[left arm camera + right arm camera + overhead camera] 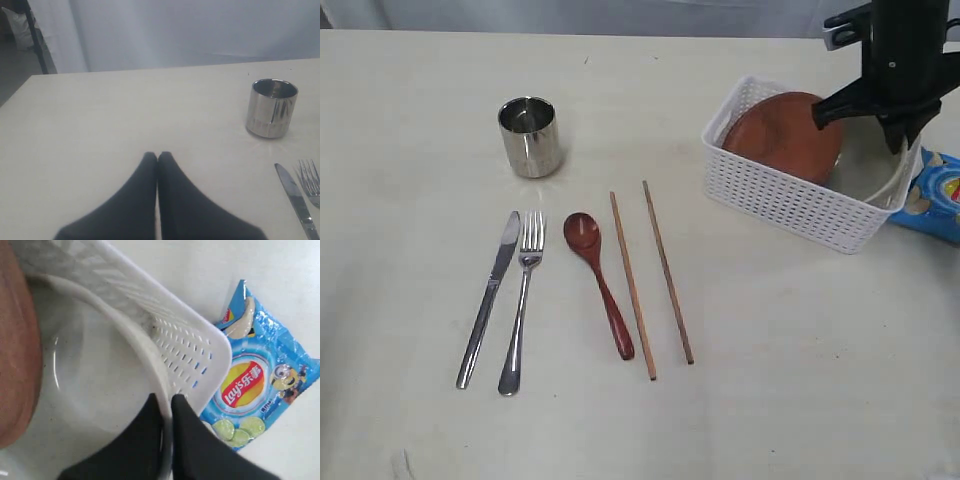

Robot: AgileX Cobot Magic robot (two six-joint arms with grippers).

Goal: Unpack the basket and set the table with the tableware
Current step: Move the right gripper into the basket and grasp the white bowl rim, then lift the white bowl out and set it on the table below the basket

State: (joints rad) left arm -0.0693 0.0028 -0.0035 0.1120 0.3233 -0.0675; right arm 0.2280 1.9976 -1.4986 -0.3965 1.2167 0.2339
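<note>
Blue chip bag (260,385) reading Lay's 乐事, Minion picture, beside basket (186,359)

A pale grey curtain (175,30) hangs beside a dark post (37,37).

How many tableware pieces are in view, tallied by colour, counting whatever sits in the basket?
Silver steel: 3 (cup, knife, fork)
Brown or reddish-brown: 4 (spoon, chopsticks, counted as 2 sticks, plate)
Off-white: 1 (bowl)
Total: 8
</note>
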